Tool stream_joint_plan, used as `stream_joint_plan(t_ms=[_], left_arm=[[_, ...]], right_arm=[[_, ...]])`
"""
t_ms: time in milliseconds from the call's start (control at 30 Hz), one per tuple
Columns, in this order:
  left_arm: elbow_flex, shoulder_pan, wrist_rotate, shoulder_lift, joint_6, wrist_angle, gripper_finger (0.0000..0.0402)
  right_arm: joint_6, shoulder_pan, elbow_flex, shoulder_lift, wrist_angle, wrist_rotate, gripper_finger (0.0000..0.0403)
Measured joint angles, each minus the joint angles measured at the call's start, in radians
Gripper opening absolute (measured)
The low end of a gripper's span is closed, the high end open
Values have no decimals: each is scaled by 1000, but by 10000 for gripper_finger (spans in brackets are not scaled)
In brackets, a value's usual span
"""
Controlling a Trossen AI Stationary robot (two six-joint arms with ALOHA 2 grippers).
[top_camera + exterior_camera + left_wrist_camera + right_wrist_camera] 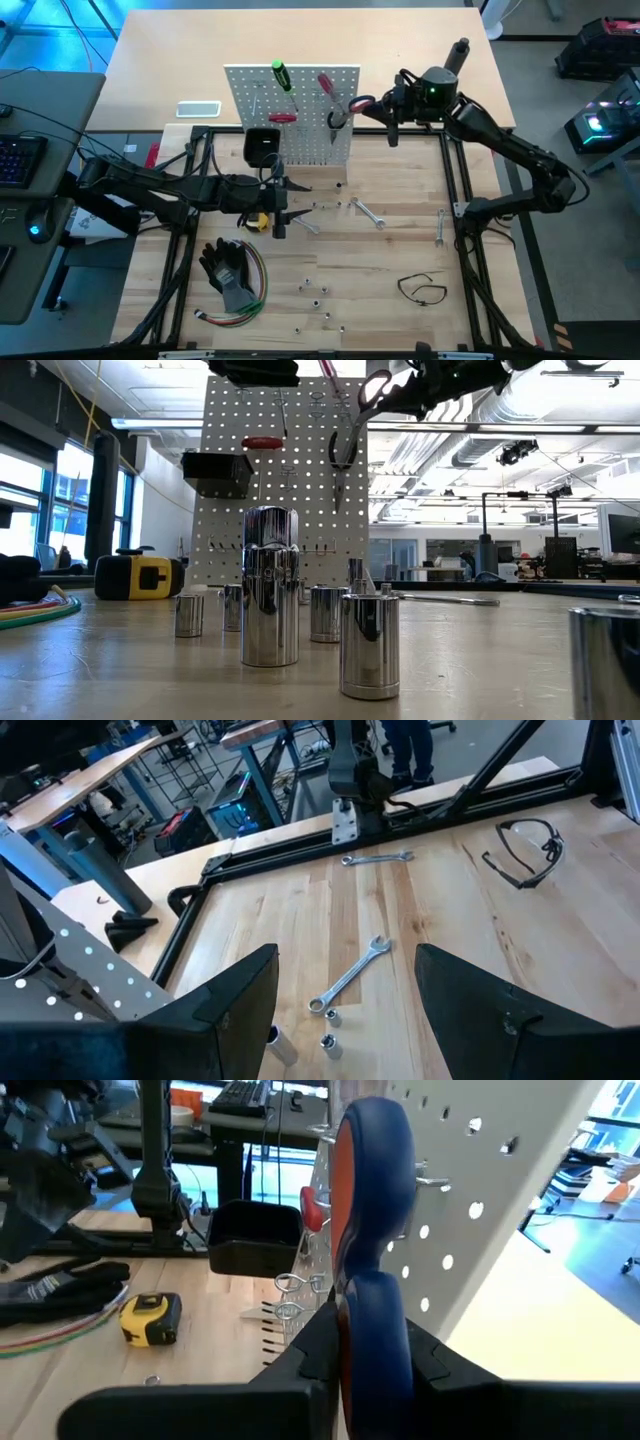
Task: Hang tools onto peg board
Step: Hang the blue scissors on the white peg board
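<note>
On the left lies one pair of black gloves (226,268), and the left gripper (279,207) hovers well above the light wooden worktop (400,250) with jaws spread open, beside one yellow tape measure (257,221). Three silver wrenches (368,213) lie further right. The white perforated peg board (300,115) carries one green-handled screwdriver (282,75). The right gripper (368,106) clamps red-and-blue-handled scissors (345,110) against the board.

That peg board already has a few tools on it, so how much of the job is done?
Partly done. The peg board already carries a green-handled screwdriver, a red-handled screwdriver and a red tool. The right hand is at the board, shut on the scissors. The left hand is open above the table. Still lying there: three wrenches, the tape measure and the glasses.
</note>
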Motion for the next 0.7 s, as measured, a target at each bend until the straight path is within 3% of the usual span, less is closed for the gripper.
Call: stream_joint_plan(t_ms=[700], left_arm=[[0,0,0,0,11,0,229]], right_arm=[[35,-9,-1,-6,36,-59,32]])
